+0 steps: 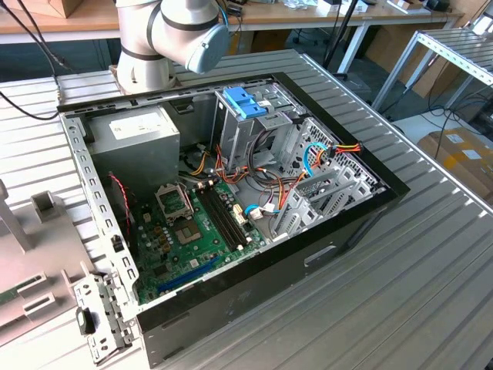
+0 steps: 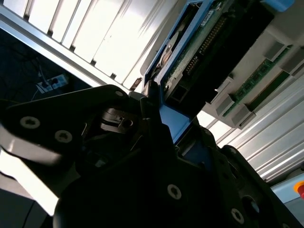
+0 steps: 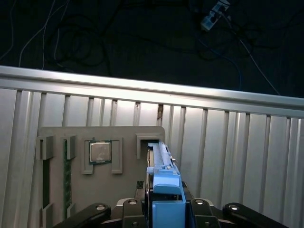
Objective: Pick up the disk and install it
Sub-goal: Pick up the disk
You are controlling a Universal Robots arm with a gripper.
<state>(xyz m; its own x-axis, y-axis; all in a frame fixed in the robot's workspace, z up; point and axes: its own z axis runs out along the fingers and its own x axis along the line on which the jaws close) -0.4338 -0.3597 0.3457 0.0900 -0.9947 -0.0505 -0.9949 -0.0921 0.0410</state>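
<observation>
Between the fingers (image 2: 147, 92) of the gripper (image 3: 166, 211) stands the disk (image 3: 163, 166), turned on edge; the fingers close in on it from either side and pinch it near its blue plastic end. In the second wrist view the disk (image 2: 190, 61) runs away from the fingertips, showing its green circuit board (image 2: 211, 40) and a blue side piece.

Beyond the fingertips, its far end meets a notch in a grey holder plate (image 3: 126, 140); whether it rests in that notch or hangs just clear is not visible.

To one side of the fingers, the plate carries a processor chip (image 3: 100, 152) in a square recess and a memory stick (image 3: 46, 183) in a long slot; the plate lies on a ribbed metal table (image 3: 237, 152).

In the exterior view, an open computer case (image 1: 269, 277) sits on the table, with a drive cage topped by a light-blue latch (image 1: 245, 102).

Judging by its metal casing, the disk is probably stiff, fairly heavy for its size, smooth and sensitive to knocks; the blue side pieces and rigid edges seem the safest hold, well away from the bare board.
</observation>
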